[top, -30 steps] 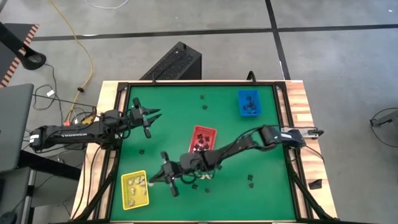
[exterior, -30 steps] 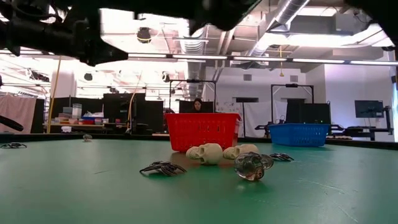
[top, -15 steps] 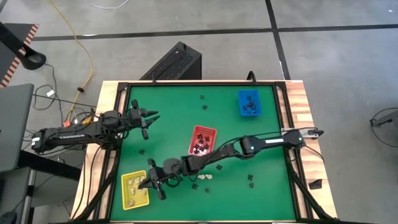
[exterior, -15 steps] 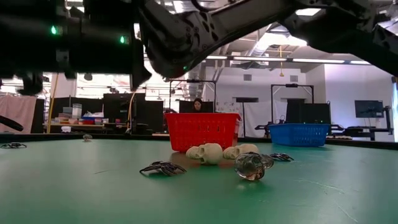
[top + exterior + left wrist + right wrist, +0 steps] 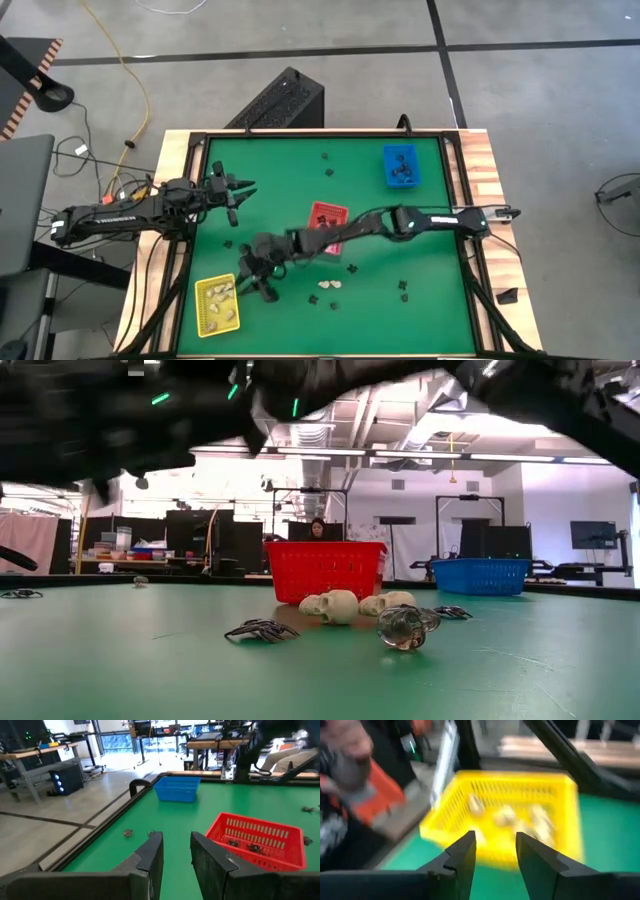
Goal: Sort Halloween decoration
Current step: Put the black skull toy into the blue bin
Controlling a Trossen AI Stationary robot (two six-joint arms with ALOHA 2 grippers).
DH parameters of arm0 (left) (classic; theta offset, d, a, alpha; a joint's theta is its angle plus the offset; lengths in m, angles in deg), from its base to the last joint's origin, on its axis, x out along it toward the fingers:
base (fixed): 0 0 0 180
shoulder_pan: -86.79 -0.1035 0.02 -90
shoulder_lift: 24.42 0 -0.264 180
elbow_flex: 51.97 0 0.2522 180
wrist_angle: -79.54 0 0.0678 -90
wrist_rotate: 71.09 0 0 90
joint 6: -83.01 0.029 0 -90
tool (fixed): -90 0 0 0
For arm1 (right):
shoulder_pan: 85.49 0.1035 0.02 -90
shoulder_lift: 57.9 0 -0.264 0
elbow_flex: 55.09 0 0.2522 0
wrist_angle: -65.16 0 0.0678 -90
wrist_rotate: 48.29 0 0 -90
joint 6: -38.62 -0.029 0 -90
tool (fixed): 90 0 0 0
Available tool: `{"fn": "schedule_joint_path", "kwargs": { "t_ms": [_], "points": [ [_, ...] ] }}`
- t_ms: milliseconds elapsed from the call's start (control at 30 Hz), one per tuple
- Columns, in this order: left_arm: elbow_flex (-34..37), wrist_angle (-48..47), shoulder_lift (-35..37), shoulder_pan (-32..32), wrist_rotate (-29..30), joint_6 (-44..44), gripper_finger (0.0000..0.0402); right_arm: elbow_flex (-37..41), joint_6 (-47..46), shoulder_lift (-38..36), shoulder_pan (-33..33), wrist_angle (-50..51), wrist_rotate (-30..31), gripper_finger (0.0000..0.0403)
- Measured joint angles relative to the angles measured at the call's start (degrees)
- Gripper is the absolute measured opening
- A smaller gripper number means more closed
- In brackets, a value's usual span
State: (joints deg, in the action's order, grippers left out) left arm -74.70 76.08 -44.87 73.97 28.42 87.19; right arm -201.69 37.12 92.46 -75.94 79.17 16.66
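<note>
Right gripper [image 5: 258, 282] stretched across green table [image 5: 400, 250], just beside yellow tray [image 5: 217, 305] at near left; fingers [image 5: 462, 852] parted, nothing between. Cream lumps [image 5: 507, 815] in that tray. Black shapes [image 5: 322, 232] in red tray [image 5: 326, 214] mid-table, others loose on cloth. Left gripper [image 5: 238, 193] at left edge, jaws partly open, empty.

High cam: straight down, whole table [image 5: 300, 165]. Low cam: mat level, looking across into the room, skulls [image 5: 330, 605] close. Left wrist cam faces the red tray [image 5: 260, 840] and blue tray [image 5: 177, 789]; right wrist cam is near the yellow tray [image 5: 510, 787]. Trays shared with high.
</note>
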Motion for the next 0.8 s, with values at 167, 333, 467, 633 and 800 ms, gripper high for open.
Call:
{"fn": "schedule_joint_path", "kwargs": {
  "t_ms": [167,333,467,633,800],
  "points": [
    [0.02,-1.22,-0.42,0.0,2.79,-0.99,0.0088,-0.06,13.42,-15.31,-3.54,33.92,2.17,0.0173],
    [0.02,-1.59,-4.57,-0.04,4.89,-3.39,0.0088,-0.14,20.7,-25.19,-8.96,62.64,3.4,0.0158],
    [-1.13,-1.06,-12.42,-2.35,6.77,-1.64,0.0088,0.19,22.41,-28.58,-14.85,80.72,4.29,0.0148],
    [-12.1,-15.06,-25.77,-12.04,5.04,-7.65,0.0088,12.39,22.65,-37.26,-20.72,82.98,4.12,0.0139],
    [-28.0,-40.19,-42.13,-22.02,3.3,-11.0,0.0088,37.37,20.95,-51.83,-25.98,64.78,4.16,0.0136]
  ]
}}
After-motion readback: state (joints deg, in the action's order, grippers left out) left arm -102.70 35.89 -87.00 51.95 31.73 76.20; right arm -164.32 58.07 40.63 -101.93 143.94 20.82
